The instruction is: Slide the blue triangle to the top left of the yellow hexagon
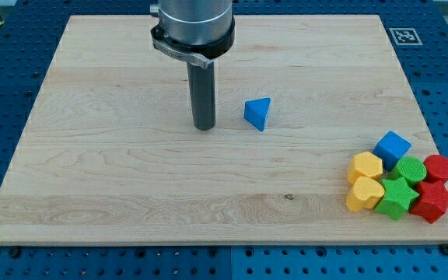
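The blue triangle (258, 113) lies alone near the middle of the wooden board (115, 194). My tip (204, 127) rests on the board just to the view's left of the blue triangle, a small gap apart from it. The yellow hexagon (365, 166) sits at the view's lower right, at the left edge of a cluster of blocks, far from the triangle and below and to the right of it.
The cluster at the lower right holds a yellow heart (363, 194), a blue cube (393, 147), a green round block (411, 169), a green star (396, 197), a red round block (439, 168) and a red star (432, 201). A fiducial marker (404, 35) lies off the board's top right corner.
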You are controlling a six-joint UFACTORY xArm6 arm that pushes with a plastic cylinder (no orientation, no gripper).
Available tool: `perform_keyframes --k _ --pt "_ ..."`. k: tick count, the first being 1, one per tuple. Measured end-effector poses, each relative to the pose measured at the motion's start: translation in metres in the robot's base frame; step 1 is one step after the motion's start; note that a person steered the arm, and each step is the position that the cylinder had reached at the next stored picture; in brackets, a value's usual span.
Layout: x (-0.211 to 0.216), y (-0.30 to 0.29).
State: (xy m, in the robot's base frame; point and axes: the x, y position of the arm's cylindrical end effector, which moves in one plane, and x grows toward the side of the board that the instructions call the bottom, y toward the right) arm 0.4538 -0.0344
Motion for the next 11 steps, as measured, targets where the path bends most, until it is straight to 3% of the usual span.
perform_keyframes --k 3,4,5,8,11 --pt "-0.001 0.001" --pt "0.006 0.030" --pt "-0.015 0.025" --pt "-0.005 0.132" --pt "0.017 0.167"
